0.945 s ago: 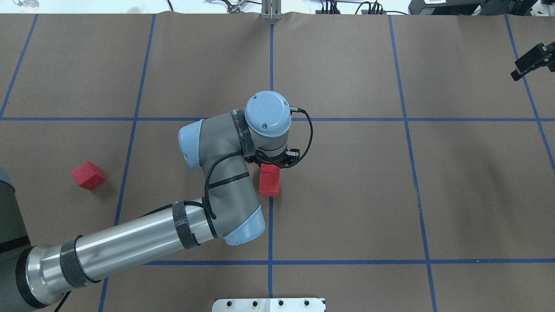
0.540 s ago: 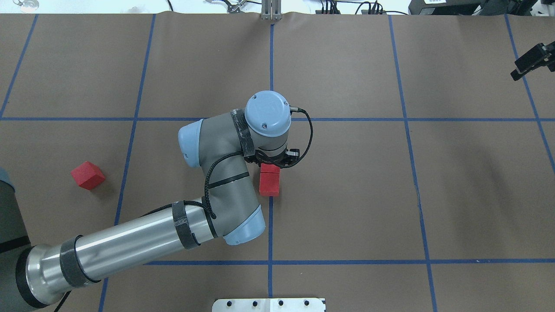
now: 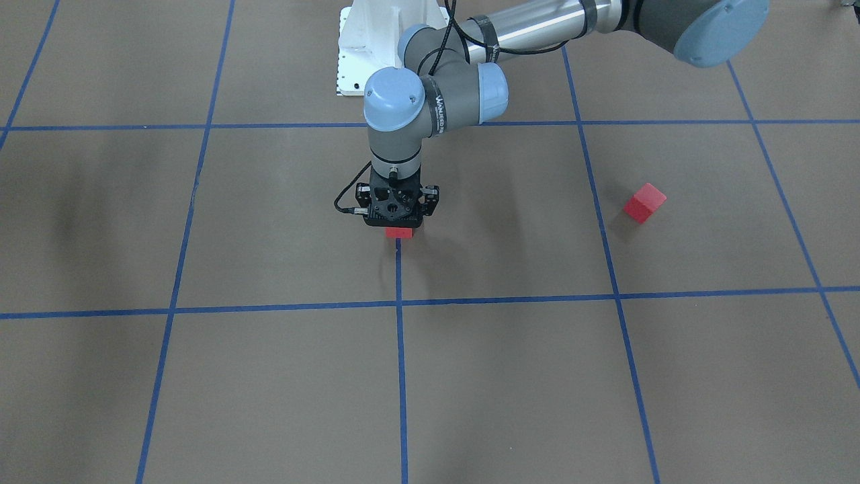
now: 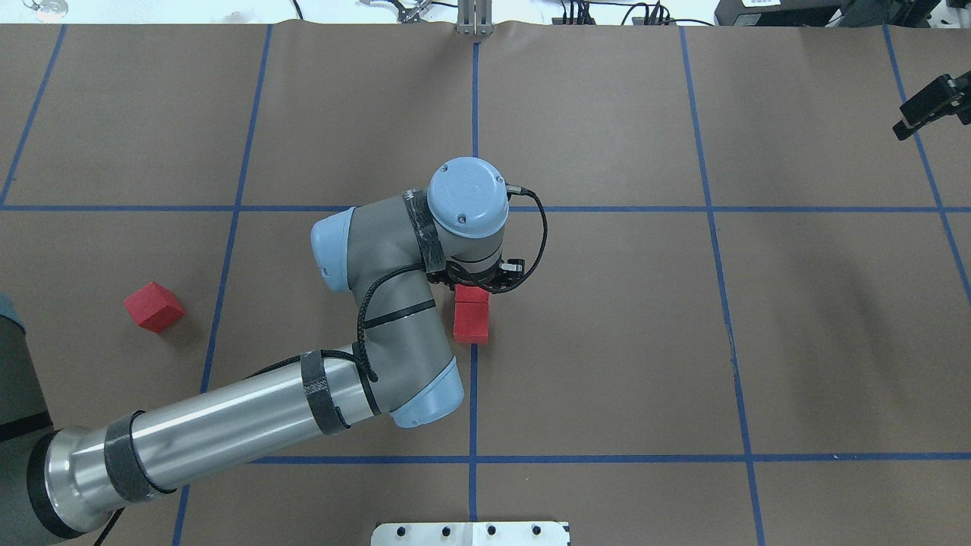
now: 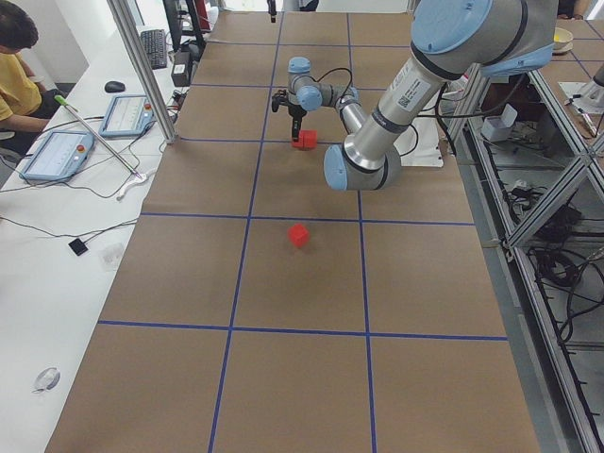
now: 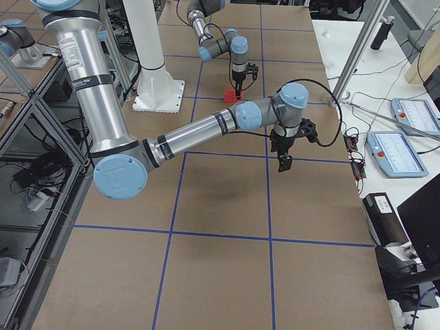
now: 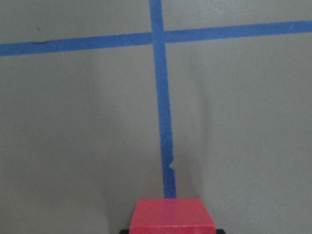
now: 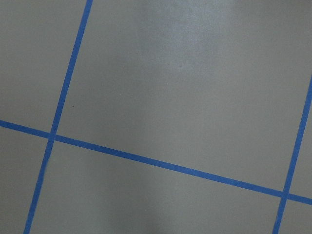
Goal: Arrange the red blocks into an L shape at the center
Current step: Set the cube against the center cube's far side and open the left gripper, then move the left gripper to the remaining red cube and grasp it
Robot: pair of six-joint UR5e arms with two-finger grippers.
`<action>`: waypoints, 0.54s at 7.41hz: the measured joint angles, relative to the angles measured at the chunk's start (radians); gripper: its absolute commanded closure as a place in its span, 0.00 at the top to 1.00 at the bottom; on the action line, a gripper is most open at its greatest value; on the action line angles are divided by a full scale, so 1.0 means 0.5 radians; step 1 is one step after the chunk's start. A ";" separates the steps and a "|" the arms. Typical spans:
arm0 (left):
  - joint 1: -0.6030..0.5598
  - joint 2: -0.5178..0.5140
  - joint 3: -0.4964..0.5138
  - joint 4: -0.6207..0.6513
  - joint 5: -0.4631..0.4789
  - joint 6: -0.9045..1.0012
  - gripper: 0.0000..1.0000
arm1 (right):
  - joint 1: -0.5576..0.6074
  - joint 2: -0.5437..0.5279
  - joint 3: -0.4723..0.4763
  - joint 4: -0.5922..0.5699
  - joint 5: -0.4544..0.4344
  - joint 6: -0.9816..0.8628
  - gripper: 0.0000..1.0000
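Two red blocks lie touching in a line at the table's centre on the blue grid line: the near one (image 4: 470,324) and the far one (image 4: 472,295). My left gripper (image 4: 478,285) points straight down over the far block. In the left wrist view that block (image 7: 171,217) sits between the jaws, which are partly open. The front view shows it under the gripper (image 3: 398,232). The third red block (image 4: 153,306) lies alone at the left, turned askew. My right gripper (image 4: 929,106) hovers at the far right; I cannot tell whether it is open.
Brown table (image 4: 607,341) with blue tape grid lines. The robot's white base plate (image 4: 470,533) is at the near edge. My left arm's elbow and forearm (image 4: 227,432) stretch over the near left part of the table.
The left wrist has shifted a hair; the blocks and the right arm have not moved.
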 measured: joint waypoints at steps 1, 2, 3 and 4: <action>-0.001 -0.001 -0.001 0.000 0.001 0.001 0.99 | 0.000 0.000 0.000 0.000 0.000 0.000 1.00; -0.006 -0.002 -0.011 0.002 0.000 0.007 0.99 | 0.000 -0.001 0.000 0.000 0.000 0.000 1.00; -0.018 -0.002 -0.040 0.010 -0.004 0.031 0.99 | 0.000 -0.001 0.000 0.000 0.000 0.000 1.00; -0.037 0.010 -0.091 0.035 -0.011 0.082 0.99 | 0.000 -0.001 0.000 0.000 0.000 0.000 1.00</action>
